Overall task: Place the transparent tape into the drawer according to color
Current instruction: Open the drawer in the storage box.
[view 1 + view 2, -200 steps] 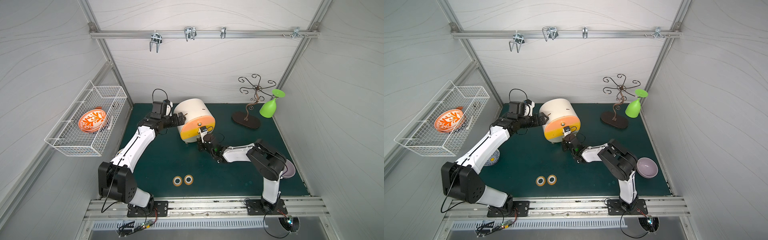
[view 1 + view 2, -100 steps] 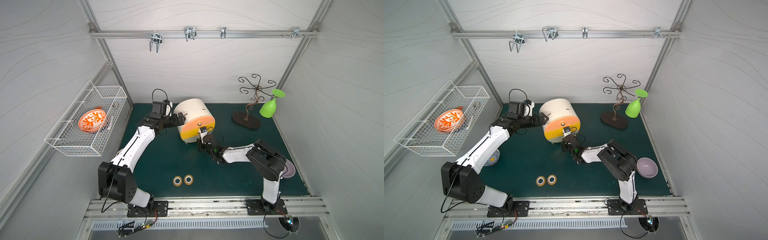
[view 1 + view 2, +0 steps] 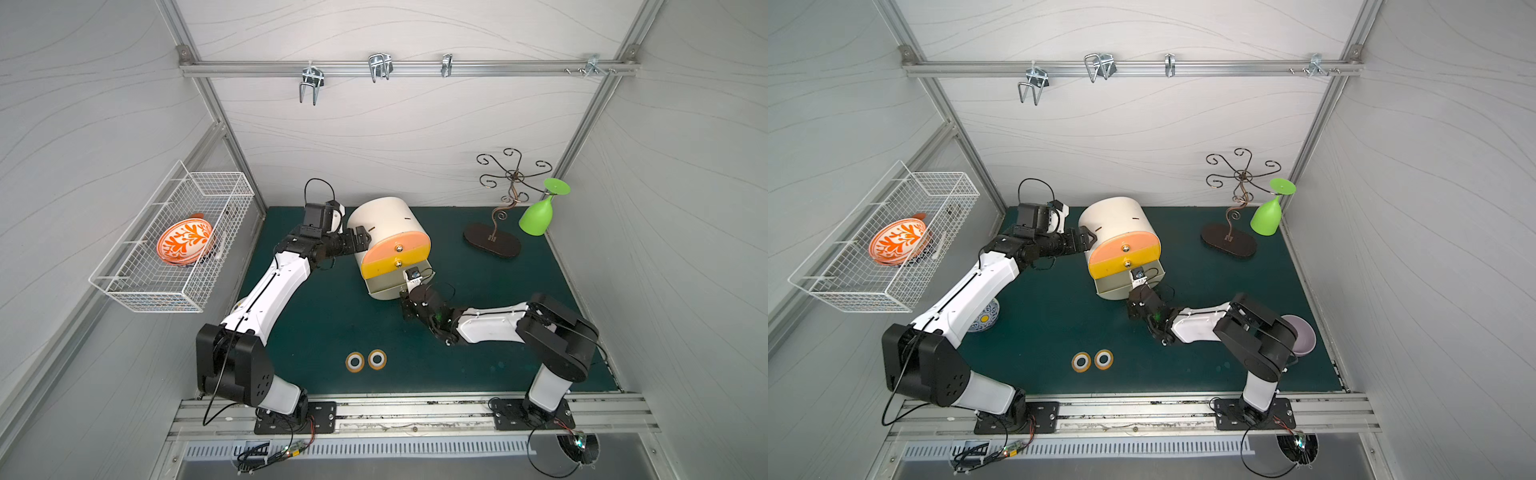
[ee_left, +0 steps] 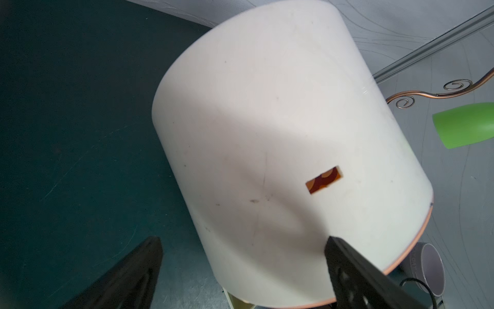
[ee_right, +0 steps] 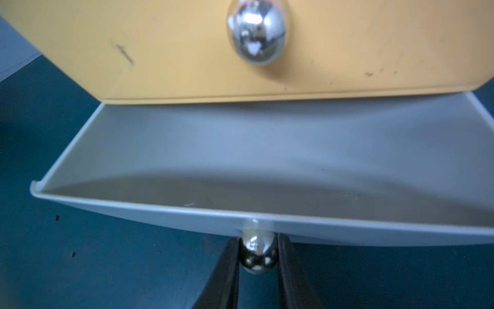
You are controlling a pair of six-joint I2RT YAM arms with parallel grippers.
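at the front of the cream, drum-shaped drawer cabinet [image 3: 382, 220], pinching the chrome knob [image 5: 258, 254] of the bottom drawer [image 5: 171, 211] with the right gripper [image 5: 258, 244], both black fingers [image 5: 228, 275] pressing in on the knob's sides. holding that grey drawer pulled out from under the yellow drawer front [image 5: 187, 53], with the peach drawer front [image 3: 395, 245] sitting above it.

over at the cabinet's curved side, posing the left gripper [image 3: 360, 240] with jaws spread wide, one finger [image 4: 355, 275] crossing the cream wall and its mate off beside it; not telling from any view whether either is touching. showing dark red and orange patches through a small slot [image 4: 324, 179] in that wall, too little to name.

leaving one orange tape roll [image 3: 355, 362] and a second orange tape roll [image 3: 377, 359] lying flat on the dark green mat [image 3: 316, 332] near the front rail, side by side and just about touching, well apart from the cabinet and both grippers.

backing all this with a scrolled metal stand [image 3: 492, 245] and an upturned green goblet [image 3: 537, 218] just beside it at the rear right, plus a white wire basket [image 3: 137, 286] on the side wall cradling an orange-patterned bowl [image 3: 185, 241].
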